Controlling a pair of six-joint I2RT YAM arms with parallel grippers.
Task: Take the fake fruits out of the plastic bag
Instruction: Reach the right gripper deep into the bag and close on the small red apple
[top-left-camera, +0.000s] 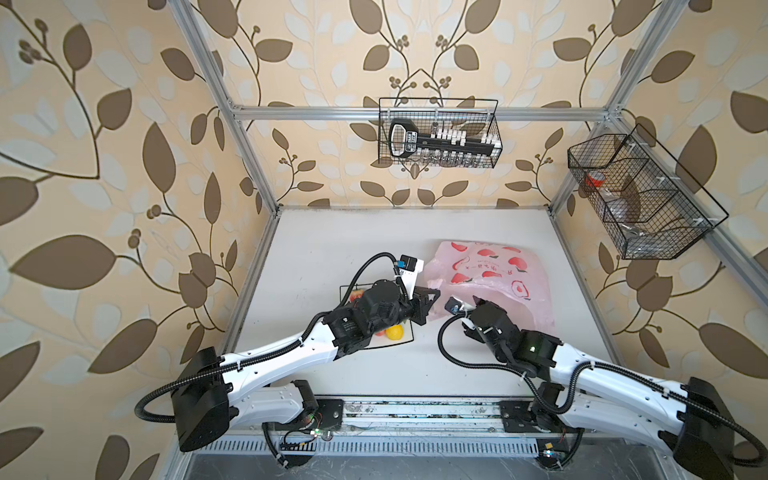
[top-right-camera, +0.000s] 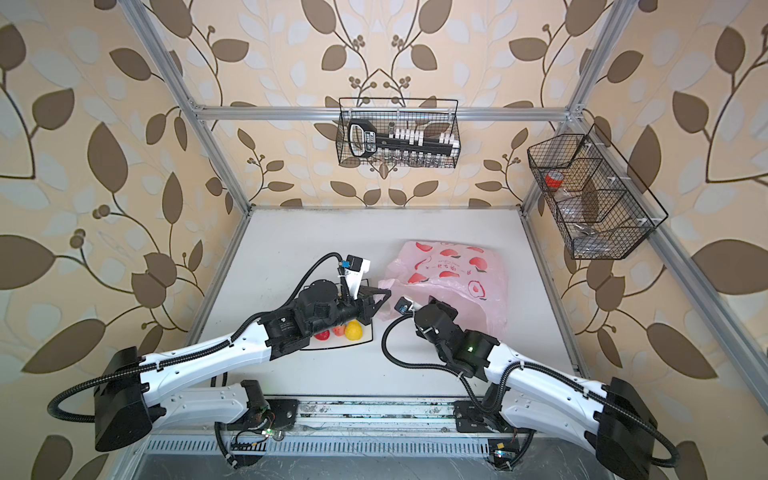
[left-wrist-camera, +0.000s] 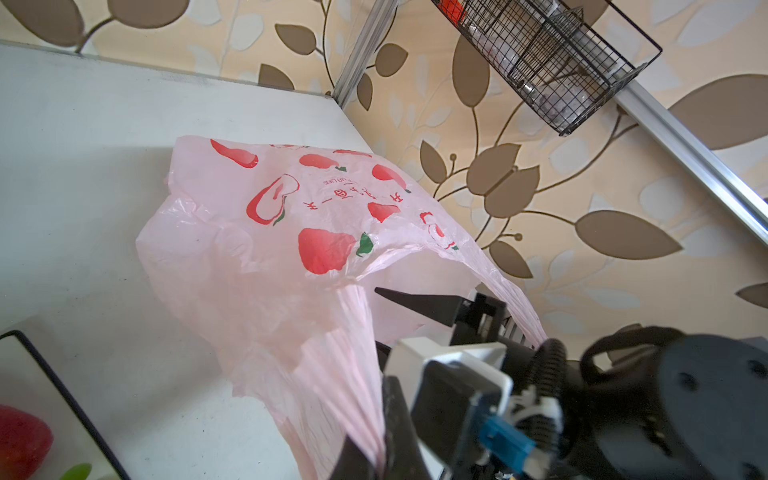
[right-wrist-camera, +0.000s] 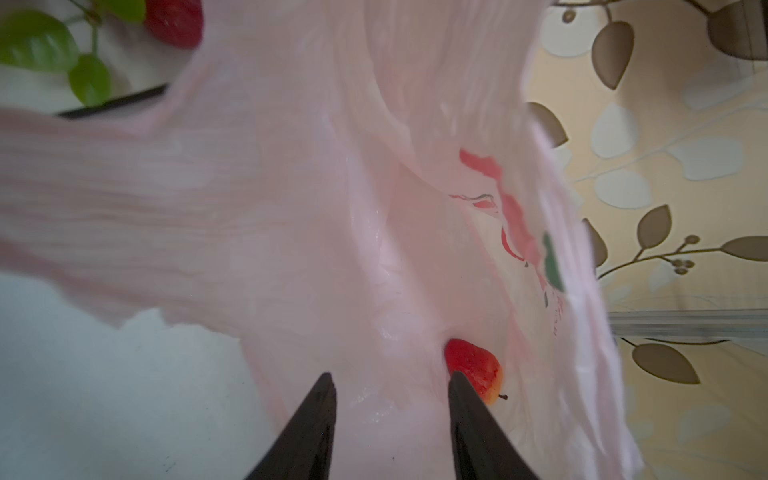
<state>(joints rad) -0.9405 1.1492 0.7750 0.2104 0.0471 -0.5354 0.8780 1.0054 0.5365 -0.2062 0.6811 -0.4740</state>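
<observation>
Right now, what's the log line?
left gripper: shut on bag | right gripper: open, at bag mouth, fruit deeper in | plate: several fruits

The bag is translucent pink, printed with red peaches, green leaves and red lettering. One fruit is red shading to orange; another is yellow. The plate is white, rimmed black. Pale grey counter; cream wallpaper with brown leaves.

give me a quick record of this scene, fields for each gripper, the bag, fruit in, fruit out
left gripper: shut on a handle of the plastic bag
right gripper: open, tips at the bag mouth
fruit in bag: one red-orange peach, beyond the fingertips, not gripped
plate: holds a round yellow fruit and several red ones
task: not finished
</observation>
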